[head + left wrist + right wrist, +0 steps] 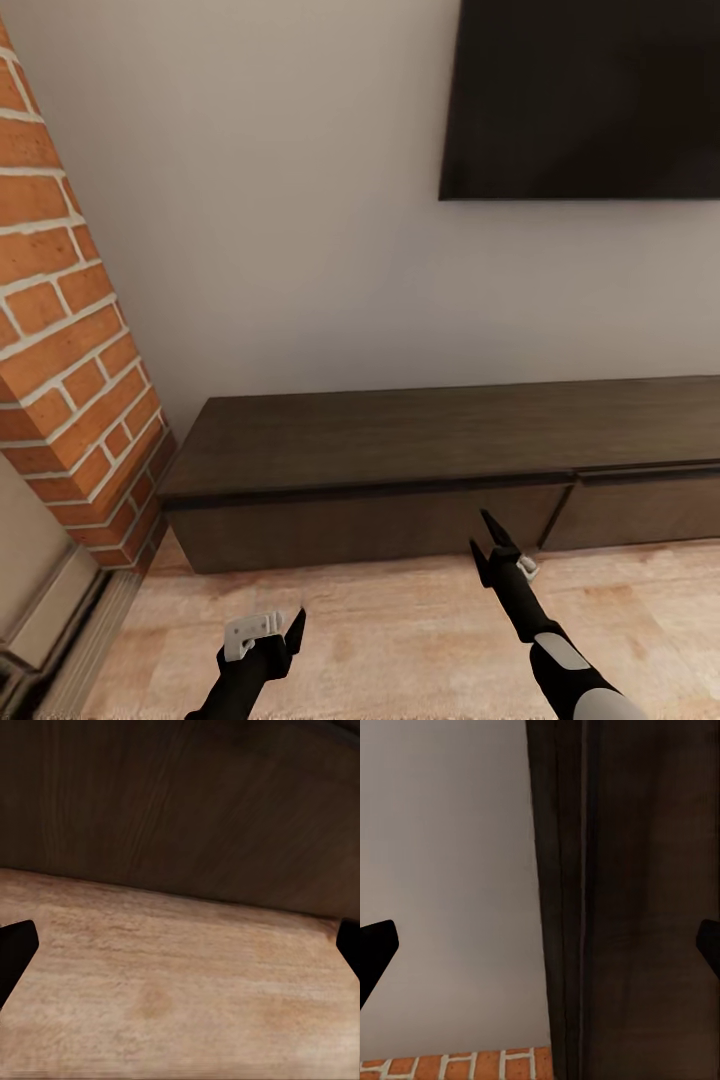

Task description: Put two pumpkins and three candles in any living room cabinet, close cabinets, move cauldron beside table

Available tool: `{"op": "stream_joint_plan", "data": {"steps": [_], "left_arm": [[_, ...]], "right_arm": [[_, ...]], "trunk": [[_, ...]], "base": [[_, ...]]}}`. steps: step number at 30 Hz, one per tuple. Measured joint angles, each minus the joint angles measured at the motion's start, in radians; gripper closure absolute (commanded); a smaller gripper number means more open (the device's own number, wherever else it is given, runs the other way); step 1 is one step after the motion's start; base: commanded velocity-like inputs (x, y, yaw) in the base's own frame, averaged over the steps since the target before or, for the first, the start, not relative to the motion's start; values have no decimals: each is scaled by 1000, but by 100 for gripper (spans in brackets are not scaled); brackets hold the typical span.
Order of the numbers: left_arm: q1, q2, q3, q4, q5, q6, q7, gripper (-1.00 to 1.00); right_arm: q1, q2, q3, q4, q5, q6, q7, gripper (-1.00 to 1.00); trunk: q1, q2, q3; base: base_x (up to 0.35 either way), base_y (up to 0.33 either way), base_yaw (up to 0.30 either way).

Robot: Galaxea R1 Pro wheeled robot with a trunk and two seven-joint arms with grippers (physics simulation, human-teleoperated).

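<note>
Right end effector just before closed cabinet front edge

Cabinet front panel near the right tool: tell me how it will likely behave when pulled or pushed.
The cabinet front is flat, with no handle visible, so fingers would probably slip rather than hook it; the seam beside the right tool looks the likeliest purchase. The dark wood looks stiff. Being long, low and resting on the floor, it seems unlikely to tip.

One cabinet, one screen, two grippers.
We count one long low dark-brown wooden cabinet, one black flat wall screen, one red brick column, two black grippers.
</note>
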Motion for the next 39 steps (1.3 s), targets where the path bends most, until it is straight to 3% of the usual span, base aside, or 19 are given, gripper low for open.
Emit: {"op": "stream_joint_plan", "data": {"steps": [18, 29, 39], "left_arm": [[0, 0, 0, 0, 0, 0, 0, -100], [1, 0, 0, 0, 0, 0, -1, -100], [1, 0, 0, -1, 0, 0, -2, -100]], "right_arm": [[0, 0, 1, -3, 0, 0, 8, -100], [0, -23, 13, -3, 12, 1, 106, -100], [0, -26, 23, -2, 13, 1, 168, -100]], "trunk": [[8, -4, -70], [8, -4, -70], [8, -4, -70]], "base": [[0, 0, 0], [0, 0, 0], [5, 0, 0]]}}
